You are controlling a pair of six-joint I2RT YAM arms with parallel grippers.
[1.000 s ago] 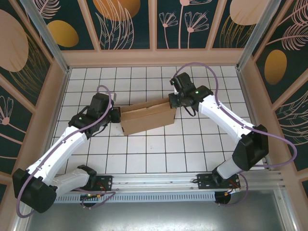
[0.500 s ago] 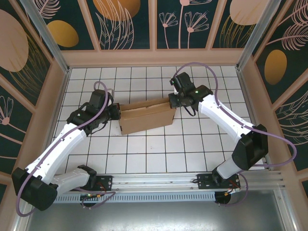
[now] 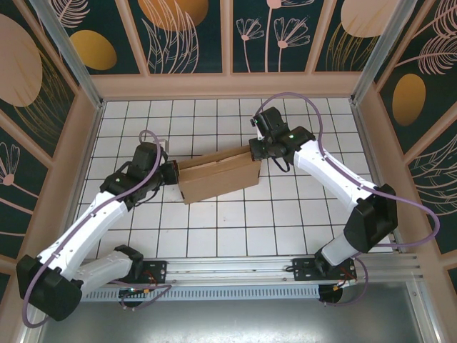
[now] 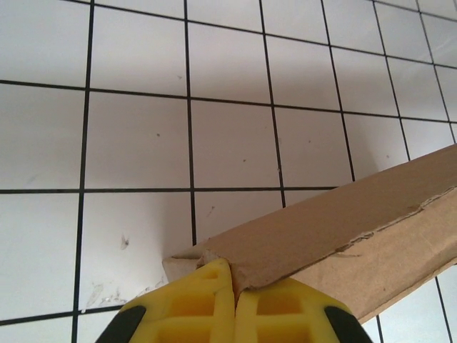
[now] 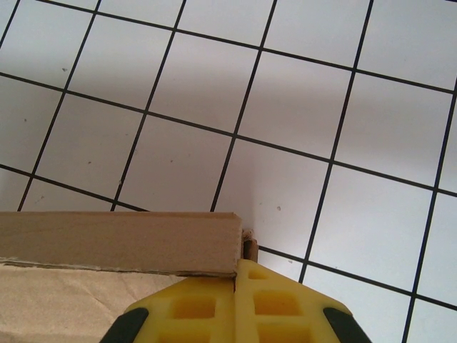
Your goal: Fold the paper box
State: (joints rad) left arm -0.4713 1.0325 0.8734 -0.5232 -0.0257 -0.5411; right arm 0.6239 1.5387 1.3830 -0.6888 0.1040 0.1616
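Note:
The paper box (image 3: 218, 176) is a tall, narrow brown cardboard box standing at a slant in the middle of the tiled table. My left gripper (image 3: 173, 173) is at its left end. In the left wrist view its yellow fingers (image 4: 207, 300) are shut, with the box's corner (image 4: 246, 268) pinched between the tips (image 4: 234, 280). My right gripper (image 3: 254, 151) is at the box's far right corner. Its fingers (image 5: 207, 307) are shut too, tips (image 5: 236, 270) on the end of the box wall (image 5: 128, 241), and a small cardboard tab (image 5: 250, 249) pokes up beside them.
The white gridded table (image 3: 214, 229) is ringed by tall wood-framed walls (image 3: 228, 86). Both arm bases sit on the metal rail (image 3: 235, 268) at the near edge. Purple cables loop over each arm.
My left arm has swung out and back a little at the box's left end, nudging that end slightly. The right arm has held still. Both grippers stay shut.

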